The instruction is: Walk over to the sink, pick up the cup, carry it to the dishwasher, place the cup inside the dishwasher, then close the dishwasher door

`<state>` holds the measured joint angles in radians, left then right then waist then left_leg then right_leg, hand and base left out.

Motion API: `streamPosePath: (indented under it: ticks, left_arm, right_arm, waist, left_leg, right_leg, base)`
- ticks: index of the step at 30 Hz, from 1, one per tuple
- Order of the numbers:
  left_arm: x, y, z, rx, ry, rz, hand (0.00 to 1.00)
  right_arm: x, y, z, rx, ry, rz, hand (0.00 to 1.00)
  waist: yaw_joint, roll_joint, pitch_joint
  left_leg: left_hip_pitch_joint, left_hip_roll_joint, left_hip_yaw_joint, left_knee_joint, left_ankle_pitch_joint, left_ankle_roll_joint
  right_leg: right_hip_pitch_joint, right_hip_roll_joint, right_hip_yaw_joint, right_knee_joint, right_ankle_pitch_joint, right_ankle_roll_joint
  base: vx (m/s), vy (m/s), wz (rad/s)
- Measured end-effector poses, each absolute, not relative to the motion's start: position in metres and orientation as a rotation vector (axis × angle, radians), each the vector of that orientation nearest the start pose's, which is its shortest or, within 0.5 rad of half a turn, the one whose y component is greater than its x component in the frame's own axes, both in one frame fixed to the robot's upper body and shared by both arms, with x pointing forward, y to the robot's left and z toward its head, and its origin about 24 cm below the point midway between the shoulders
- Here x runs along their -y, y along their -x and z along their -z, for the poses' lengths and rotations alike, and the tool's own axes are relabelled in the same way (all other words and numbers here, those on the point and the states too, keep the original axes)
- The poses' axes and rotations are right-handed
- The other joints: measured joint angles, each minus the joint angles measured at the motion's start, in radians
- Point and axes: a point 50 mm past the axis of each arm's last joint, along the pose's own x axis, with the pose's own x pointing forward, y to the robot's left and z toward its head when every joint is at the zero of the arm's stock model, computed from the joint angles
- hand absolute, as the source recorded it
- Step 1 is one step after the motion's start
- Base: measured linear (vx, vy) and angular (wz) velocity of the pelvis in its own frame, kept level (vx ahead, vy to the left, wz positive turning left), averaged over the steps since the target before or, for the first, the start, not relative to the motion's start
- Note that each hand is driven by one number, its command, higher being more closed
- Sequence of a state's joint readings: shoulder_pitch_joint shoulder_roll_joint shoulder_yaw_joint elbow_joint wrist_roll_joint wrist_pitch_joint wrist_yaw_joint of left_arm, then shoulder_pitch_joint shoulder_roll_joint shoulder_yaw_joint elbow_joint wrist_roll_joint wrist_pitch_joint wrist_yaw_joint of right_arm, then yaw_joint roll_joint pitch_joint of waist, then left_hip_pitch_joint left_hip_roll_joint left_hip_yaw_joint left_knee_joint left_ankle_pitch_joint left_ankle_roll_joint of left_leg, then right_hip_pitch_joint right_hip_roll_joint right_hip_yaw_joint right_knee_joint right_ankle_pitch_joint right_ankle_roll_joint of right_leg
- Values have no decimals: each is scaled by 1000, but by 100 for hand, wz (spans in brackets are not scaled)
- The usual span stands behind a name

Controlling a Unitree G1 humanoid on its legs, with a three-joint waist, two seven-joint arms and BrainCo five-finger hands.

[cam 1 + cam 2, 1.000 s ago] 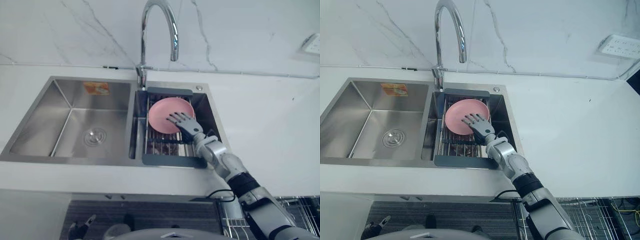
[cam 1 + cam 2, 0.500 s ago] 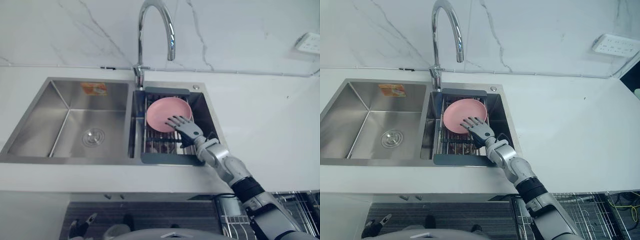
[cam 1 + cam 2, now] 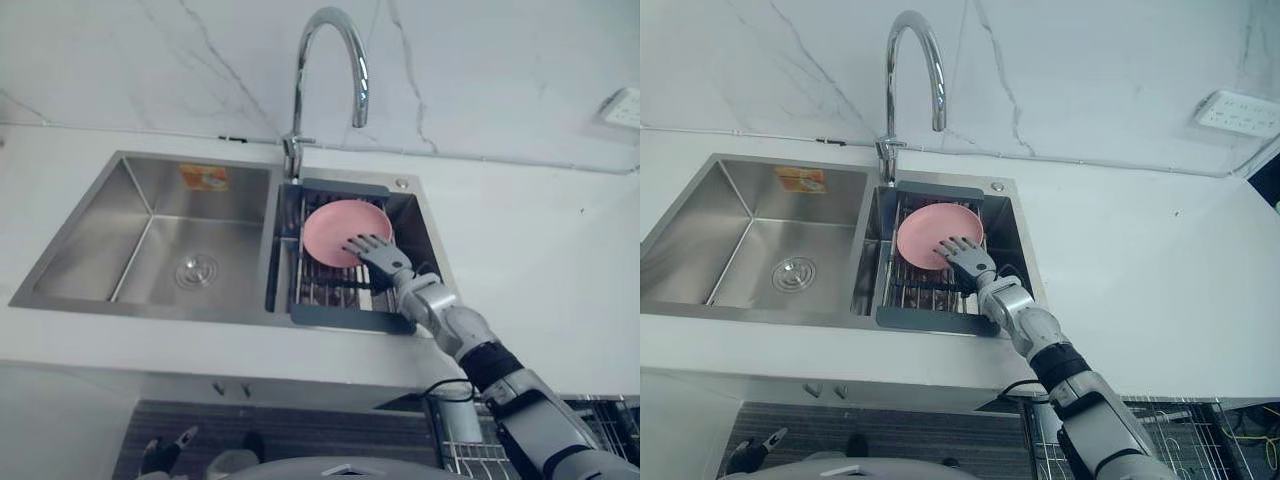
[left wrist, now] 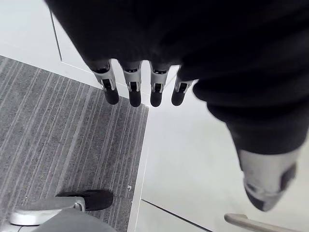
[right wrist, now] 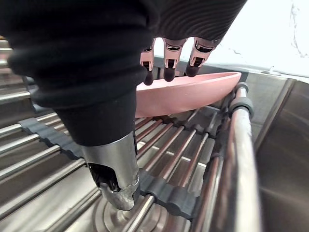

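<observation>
A: Far left of the head view first?

B: Wide stainless-steel left basin with a round drain. Then, top centre, a tall curved chrome tap.

A: And just right of the tap's foot?

B: Narrow right basin, bridged by a dark-grey-framed wire drain rack. On its far half, the task's thing, by looks a pink shallow round bowl rather than a tall cup. Lying on the bars, seemingly tipped up at one side in the right wrist view.

A: Fingers?

B: Right hand in from the lower right, spread and straight, gripping nothing. Dark fingertips over the bowl's near rim. Thumb low, down by the rack bars, under the rim's level. Contact with the bowl: cannot tell.

A: So which way from fingers to bowl?

B: Ahead and slightly left, toward the upper centre of the frame. No long axis on a round bowl, only a thin rim to take, lying between fingertips and thumb. Probably just a closing pinch needed, then a lift clear of the rack.

A: Other hand?

B: Left hand, straight and loose in its wrist view, hanging over grey striped floor, well apart from the sink. Right clearly nearer.
</observation>
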<state>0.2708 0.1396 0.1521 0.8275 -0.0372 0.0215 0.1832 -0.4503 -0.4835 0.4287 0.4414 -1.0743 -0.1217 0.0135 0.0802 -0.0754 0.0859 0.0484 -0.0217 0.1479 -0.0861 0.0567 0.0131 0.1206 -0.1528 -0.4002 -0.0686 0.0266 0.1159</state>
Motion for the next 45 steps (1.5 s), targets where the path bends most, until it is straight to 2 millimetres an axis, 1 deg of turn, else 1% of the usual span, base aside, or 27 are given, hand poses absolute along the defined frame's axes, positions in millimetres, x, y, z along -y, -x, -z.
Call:
streamPosePath:
  ticks: [3,6,8,13,15,18,21,23,24,26,30,33,38,40,43,45]
  left_arm:
    - [-240,-58,147,-1094,-126,-443,0]
    - [-240,-60,146,-1086,-124,-431,0]
    - [-239,-60,146,-1085,-125,-429,0]
    - [-237,-60,147,-1094,-140,-400,0]
    - [-237,-60,147,-1097,-142,-400,0]
    - [-236,-60,147,-1098,-144,-397,0]
    - [-237,-57,147,-1106,-145,-400,0]
    - [-237,-55,147,-1117,-148,-406,0]
    - [-237,-55,148,-1118,-148,-407,0]
    - [-238,-55,147,-1117,-155,-419,0]
    - [-238,-57,145,-1097,-157,-423,0]
    - [-239,-60,143,-1083,-156,-426,0]
    - [-240,-53,144,-1095,-158,-432,0]
    - [-240,-50,144,-1094,-160,-436,0]
    - [-240,-46,144,-1097,-163,-440,0]
    - [-240,-46,144,-1094,-166,-439,0]
  right_arm:
    - [163,-326,-48,142,1733,-427,100]
    - [161,-328,-52,209,1765,-401,100]
    - [160,-330,-54,233,1759,-380,100]
    - [164,-331,-51,254,1753,-334,100]
    - [167,-331,-48,259,1749,-301,100]
    - [170,-331,-51,285,1740,-248,100]
    - [174,-332,-59,323,1701,-160,100]
    - [180,-331,-73,361,1636,-59,100]
    - [181,-331,-78,373,1621,-32,100]
    - [184,-328,-93,422,1560,44,100]
    - [178,-325,-105,489,1529,49,100]
    - [172,-321,-109,524,1490,20,100]
    - [170,-317,-107,528,1475,-17,100]
    - [167,-313,-110,551,1464,-19,100]
    - [165,-305,-116,592,1432,-14,100]
    - [168,-298,-119,604,1433,-7,100]
  waist:
    - [4,0,0]
    - [8,0,0]
    - [9,0,0]
    - [9,1,1]
    - [10,5,3]
    - [8,9,5]
    - [3,16,9]
    - [1,20,12]
    - [1,20,12]
    - [-5,21,12]
    - [-26,21,12]
    - [-26,21,12]
    - [-25,22,12]
    - [-26,22,11]
    - [-30,23,10]
    - [-31,24,10]
  left_leg:
    - [-6,-2,-9,0,2,1]
    - [-10,-4,-12,0,4,3]
    - [-10,-5,-12,0,4,2]
    - [-8,-4,-10,0,4,1]
    - [3,-4,-10,0,4,1]
    - [5,-4,-7,0,4,1]
    - [5,-3,0,0,1,-4]
    - [3,-2,11,0,-1,-6]
    - [2,-2,15,0,-1,-6]
    - [2,-2,16,0,1,-2]
    - [4,-1,17,0,0,-3]
    - [5,2,19,1,-2,-5]
    - [6,3,19,1,-1,-4]
    - [6,3,21,1,-1,-4]
    - [7,3,22,1,-1,-4]
    - [6,2,19,1,-1,-3]
  right_leg:
    - [1,0,-4,-2,0,1]
    - [1,-1,-13,-3,1,2]
    - [2,-2,-16,-5,1,2]
    - [5,-2,-17,-3,1,2]
    - [16,-2,-17,-3,1,2]
    - [16,-3,-15,-2,1,2]
    - [13,-3,-4,-2,1,2]
    - [5,-3,7,-2,2,2]
    - [2,-3,8,-2,3,2]
    - [0,-3,11,-4,7,2]
    - [0,-1,14,-4,8,3]
    - [0,1,17,-4,8,2]
    - [-1,2,26,-2,8,2]
    - [-2,2,30,-1,8,2]
    - [-3,2,31,0,8,2]
    - [-2,2,30,0,8,2]
  base:
    - [7,6,11]
    - [15,-1,3]
    - [0,0,0]
    - [-6,0,0]
    - [-35,2,0]
    - [-46,9,-2]
    - [-28,8,-7]
    - [-7,4,-14]
    - [-6,5,-15]
    - [10,-1,-9]
    - [3,-1,-1]
    - [0,0,0]
    - [-14,0,-1]
    - [-36,0,-3]
    - [-22,-2,-1]
    - [-8,-3,3]
